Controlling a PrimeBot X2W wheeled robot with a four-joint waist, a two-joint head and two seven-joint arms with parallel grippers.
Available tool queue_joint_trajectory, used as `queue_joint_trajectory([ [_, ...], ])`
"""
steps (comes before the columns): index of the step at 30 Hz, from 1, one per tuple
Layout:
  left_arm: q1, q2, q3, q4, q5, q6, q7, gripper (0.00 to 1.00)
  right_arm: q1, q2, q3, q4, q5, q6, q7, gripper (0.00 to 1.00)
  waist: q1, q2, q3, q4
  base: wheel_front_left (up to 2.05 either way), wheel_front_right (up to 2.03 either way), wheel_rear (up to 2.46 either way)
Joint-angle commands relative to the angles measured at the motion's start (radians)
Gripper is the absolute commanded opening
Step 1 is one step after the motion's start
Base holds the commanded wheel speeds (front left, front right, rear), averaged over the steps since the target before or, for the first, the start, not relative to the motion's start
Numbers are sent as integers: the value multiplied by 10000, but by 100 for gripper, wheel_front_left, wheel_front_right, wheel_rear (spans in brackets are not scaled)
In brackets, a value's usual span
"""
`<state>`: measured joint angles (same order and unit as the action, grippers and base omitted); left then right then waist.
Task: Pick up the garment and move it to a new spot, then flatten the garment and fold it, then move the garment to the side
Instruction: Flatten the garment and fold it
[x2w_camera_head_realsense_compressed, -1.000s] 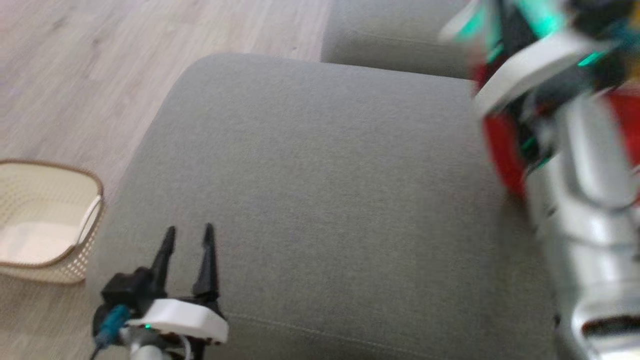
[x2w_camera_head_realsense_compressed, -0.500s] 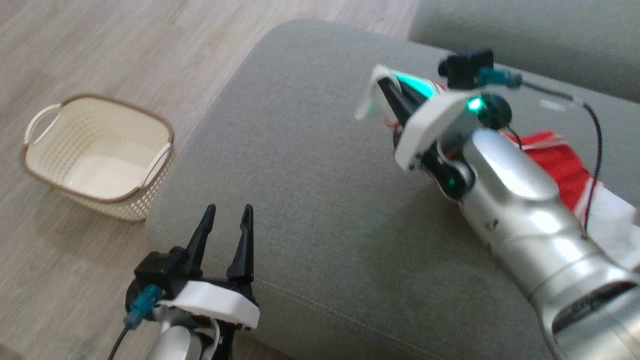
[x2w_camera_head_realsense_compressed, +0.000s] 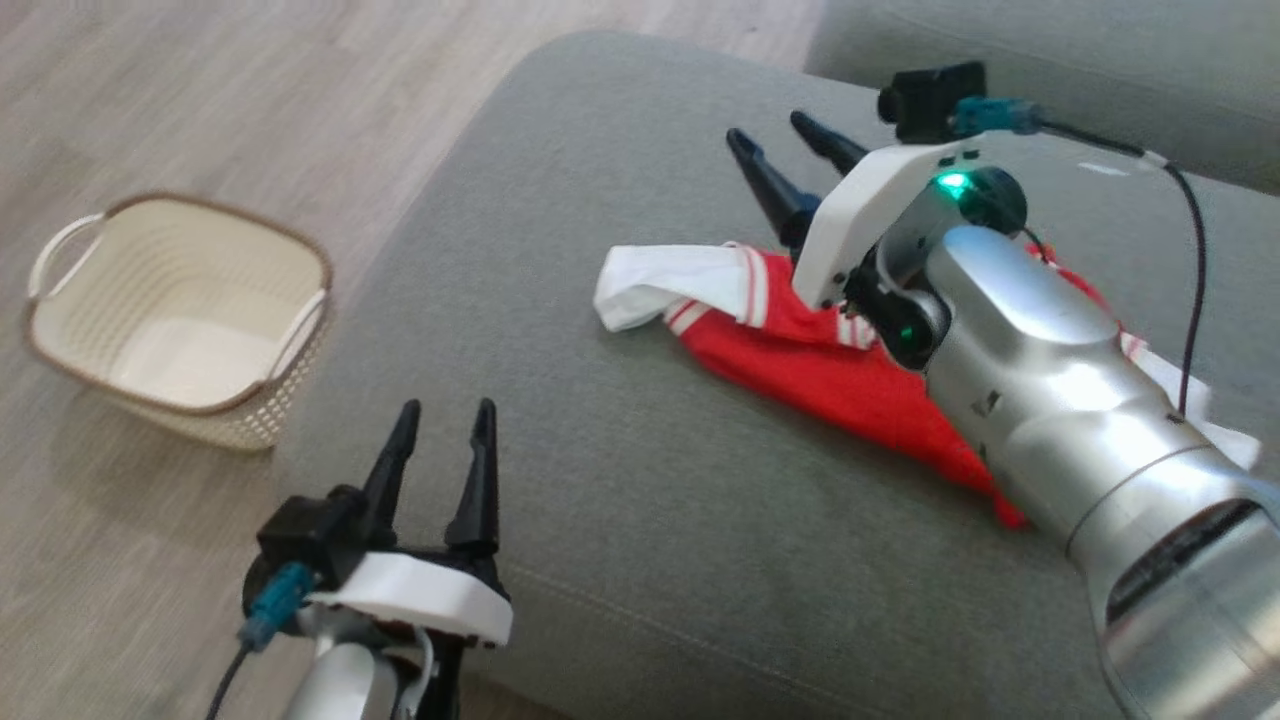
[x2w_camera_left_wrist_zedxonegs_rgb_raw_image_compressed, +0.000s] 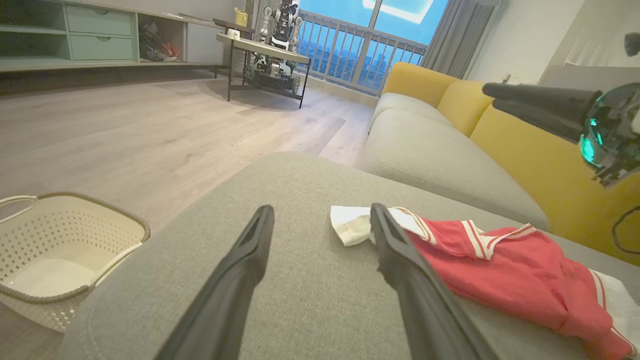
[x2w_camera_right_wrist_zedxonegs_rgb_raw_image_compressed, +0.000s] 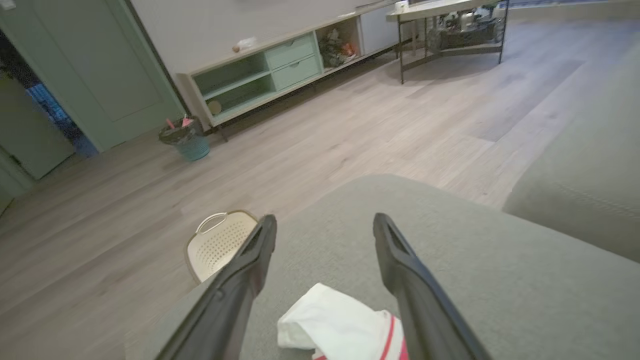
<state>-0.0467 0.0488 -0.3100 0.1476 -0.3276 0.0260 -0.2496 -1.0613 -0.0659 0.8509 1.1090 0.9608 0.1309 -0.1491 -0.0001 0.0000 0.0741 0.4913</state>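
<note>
Garment (x2w_camera_head_realsense_compressed: 830, 370) (red, white) on grey cushion (x2w_camera_head_realsense_compressed: 640, 520)

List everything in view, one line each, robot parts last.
red and white fabric garment: 1, red with white trim, crumpled on the cushion
grey fabric seat cushion: 1, grey, before the robot
cream perforated plastic basket: 1, cream with a brown rim, on the floor left of the cushion
grey sofa seat: 1, grey, beyond the cushion
yellow sofa back cushions: at least 2, yellow, behind the sofa seat
pale green shelf unit: 1, against the far wall
teal waste bin: 1, beside the shelf unit
dark-legged table: 1, pale top, far floor
wooden plank floor: pale brown
left gripper: 1, dark, open, at the cushion's near left edge
right gripper: 1, dark, open, above the garment
</note>
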Motion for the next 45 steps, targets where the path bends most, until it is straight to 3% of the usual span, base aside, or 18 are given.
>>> queue_joint_trajectory([
  [1, -505, 15, 389, -382, 55, 23, -122, 100, -384, 157, 2, -67, 98, -2, -257, 100, 1, 0, -175, -434, 0, 0, 0],
  [7, -552, 15, 843, -795, 141, 227, -122, 100, -491, 157, -301, 711, 7, -2, -1083, 100, 1, 0, -633, -1637, 0, 0, 0],
  [10, -561, 14, 1121, -1046, 234, 398, -122, 100, -695, 60, -1392, 441, -826, -2, -1119, 100, 1, 0, -762, -2301, 0, 0, 0],
  [15, -452, 14, 1469, -1155, 425, 595, -122, 100, 1302, -642, -4163, -1988, -3321, -2, -1124, 100, 1, 0, -1056, -3210, 0, 0, 0],
  [19, -278, 14, 1820, -1261, 557, 697, -122, 100, 3740, -379, -6229, -4418, -5401, -2, -1125, 100, 1, 0, -1056, -3847, 0, 0, 0],
  [25, 8, 14, 1944, -1291, 752, 634, -122, 100, 6769, 106, -8124, -7400, -7726, -2, -1125, 100, 1, 0, -1043, -4331, 0, 0, 0],
  [27, 153, 14, 1937, -1225, 759, 586, -122, 100, 7831, 147, -8429, -8388, -7503, -2, -1126, 100, 1, 0, -1002, -4515, 0, 0, 0],
  [32, 181, 14, 1880, -1084, 851, 494, -122, 100, 8651, 153, -8639, -9121, -7078, -2, -1126, 100, 1, 0, -919, -4783, 0, 0, 0],
  [38, -37, 14, 1748, -987, 934, 390, -122, 100, 8805, 154, -8810, -9494, -7141, -2, -1126, 100, 1, 0, -720, -5155, 0, 0, 0],
  [45, -1317, 14, 749, 267, 1300, 103, -116, 100, 8755, 155, -8932, -10079, -6976, -2, -1108, 100, 1, 0, 91, -6168, 0, 0, 0],
])
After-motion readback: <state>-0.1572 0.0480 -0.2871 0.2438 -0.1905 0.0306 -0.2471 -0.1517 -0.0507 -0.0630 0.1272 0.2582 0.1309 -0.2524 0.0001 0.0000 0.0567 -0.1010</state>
